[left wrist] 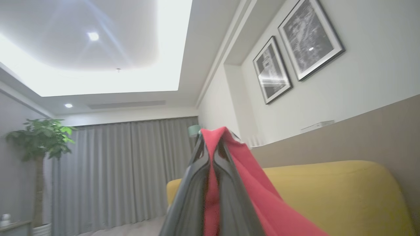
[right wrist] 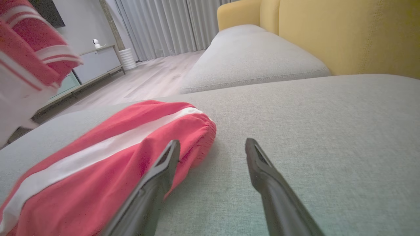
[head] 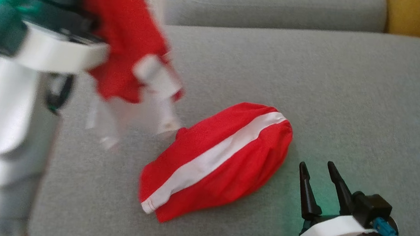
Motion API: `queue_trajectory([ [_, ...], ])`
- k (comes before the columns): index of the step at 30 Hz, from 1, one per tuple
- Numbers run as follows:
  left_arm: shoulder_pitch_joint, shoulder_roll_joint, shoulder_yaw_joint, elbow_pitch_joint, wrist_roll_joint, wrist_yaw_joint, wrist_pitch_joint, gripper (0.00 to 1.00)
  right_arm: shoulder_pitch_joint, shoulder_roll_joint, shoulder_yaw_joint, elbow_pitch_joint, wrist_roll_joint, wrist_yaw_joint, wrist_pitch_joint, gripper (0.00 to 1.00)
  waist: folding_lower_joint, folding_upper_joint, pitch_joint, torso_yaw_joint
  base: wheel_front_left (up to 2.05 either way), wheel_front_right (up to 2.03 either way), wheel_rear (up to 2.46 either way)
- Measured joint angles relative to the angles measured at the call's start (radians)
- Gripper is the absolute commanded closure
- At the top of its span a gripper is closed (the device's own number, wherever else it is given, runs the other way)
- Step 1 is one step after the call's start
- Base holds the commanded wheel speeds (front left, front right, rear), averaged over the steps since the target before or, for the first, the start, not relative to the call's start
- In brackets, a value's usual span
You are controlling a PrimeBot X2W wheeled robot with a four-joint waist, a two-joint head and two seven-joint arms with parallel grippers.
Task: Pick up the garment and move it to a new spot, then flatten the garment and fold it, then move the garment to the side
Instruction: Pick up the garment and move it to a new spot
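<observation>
Left fingers (left wrist: 193, 193) pinch garment (head: 124, 31), its length hanging down.

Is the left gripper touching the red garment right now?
Touching. The left wrist view shows the red garment pinched between the shut fingers of the left gripper.

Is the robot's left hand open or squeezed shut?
Shut. The left gripper has its two dark fingers pressed together, with the red garment pinched between them and draping down over one finger.
</observation>
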Motion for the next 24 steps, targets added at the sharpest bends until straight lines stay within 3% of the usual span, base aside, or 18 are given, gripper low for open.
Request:
queue_trajectory([
  [10,-0.015,0.239,0.170,0.221,0.030,0.042,0.002,1.00,0.002,0.000,-0.002,-0.010,0.002,0.000,0.000,0.00,0.0001,0.0000,0.016,0.056,0.00,0.00,0.00],
  [14,-0.001,0.281,0.224,0.271,0.015,0.056,0.003,1.00,0.000,0.000,-0.011,-0.013,-0.007,0.000,0.000,0.00,0.0001,0.0000,0.048,0.061,0.00,0.00,0.00],
  [20,0.072,0.288,0.277,0.366,-0.021,0.077,0.005,1.00,-0.006,0.000,-0.024,-0.020,-0.020,0.000,0.000,0.00,0.0002,0.0000,0.096,0.066,0.00,0.00,0.00],
  [21,0.085,0.295,0.293,0.399,-0.027,0.092,0.009,0.92,-0.010,0.000,-0.023,-0.023,-0.022,0.000,0.000,0.00,0.0002,0.0000,0.108,0.066,0.00,0.00,0.00],
  [22,0.098,0.304,0.311,0.433,-0.032,0.101,0.012,0.51,-0.018,0.000,-0.021,-0.026,-0.023,0.000,0.000,0.00,0.0002,0.0000,0.120,0.065,0.00,0.00,0.00],
  [23,0.111,0.314,0.328,0.461,-0.040,0.111,0.011,0.00,-0.030,0.000,-0.021,-0.027,-0.026,0.000,0.000,0.00,0.0003,0.0000,0.132,0.063,0.00,0.00,0.00],
  [24,0.122,0.317,0.349,0.482,-0.050,0.120,0.010,0.00,-0.044,0.000,-0.021,-0.031,-0.032,0.000,0.000,0.00,0.0003,0.0000,0.144,0.060,0.00,0.00,0.00],
])
